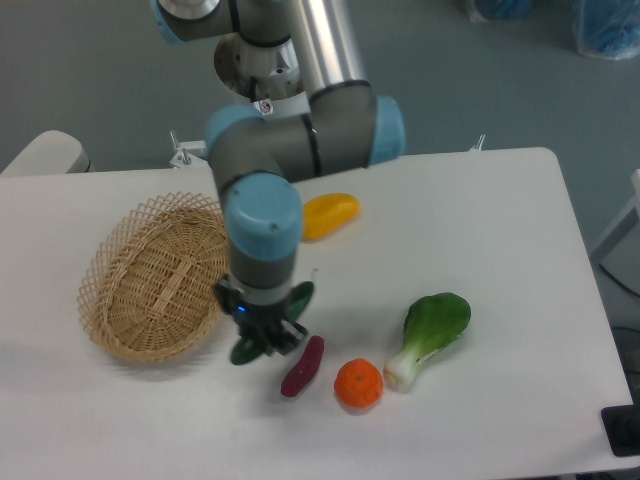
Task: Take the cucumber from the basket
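The dark green cucumber (246, 349) hangs in my gripper (266, 336), which is shut on its middle. Its two ends stick out on either side of the fingers, one at lower left and one at upper right. Cucumber and gripper are over the white table just right of the wicker basket (160, 278). The basket lies at the table's left with nothing in it.
A small purple eggplant-like piece (303, 366) lies right beside the gripper. An orange (358, 384) and a bok choy (429, 335) sit to the right of it. A yellow mango (330, 214) lies behind my arm, partly hidden.
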`<control>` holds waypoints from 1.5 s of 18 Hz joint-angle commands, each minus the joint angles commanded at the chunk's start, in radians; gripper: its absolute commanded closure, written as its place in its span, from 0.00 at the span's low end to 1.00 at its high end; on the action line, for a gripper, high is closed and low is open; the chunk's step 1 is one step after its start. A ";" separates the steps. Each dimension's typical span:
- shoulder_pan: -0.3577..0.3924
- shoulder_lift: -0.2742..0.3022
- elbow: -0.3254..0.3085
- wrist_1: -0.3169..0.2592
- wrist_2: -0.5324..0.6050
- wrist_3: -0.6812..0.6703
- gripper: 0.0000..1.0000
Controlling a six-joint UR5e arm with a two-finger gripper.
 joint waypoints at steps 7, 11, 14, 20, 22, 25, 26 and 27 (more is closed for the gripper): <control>0.114 -0.091 0.098 0.000 -0.001 0.176 0.81; 0.149 -0.150 0.166 -0.006 -0.001 0.223 0.81; 0.172 -0.169 0.203 -0.028 -0.009 0.226 0.81; 0.181 -0.186 0.243 -0.084 -0.012 0.269 0.80; 0.181 -0.186 0.243 -0.086 -0.008 0.272 0.80; 0.181 -0.187 0.241 -0.084 -0.008 0.307 0.80; 0.180 -0.186 0.240 -0.080 -0.006 0.307 0.80; 0.180 -0.186 0.238 -0.078 -0.008 0.307 0.80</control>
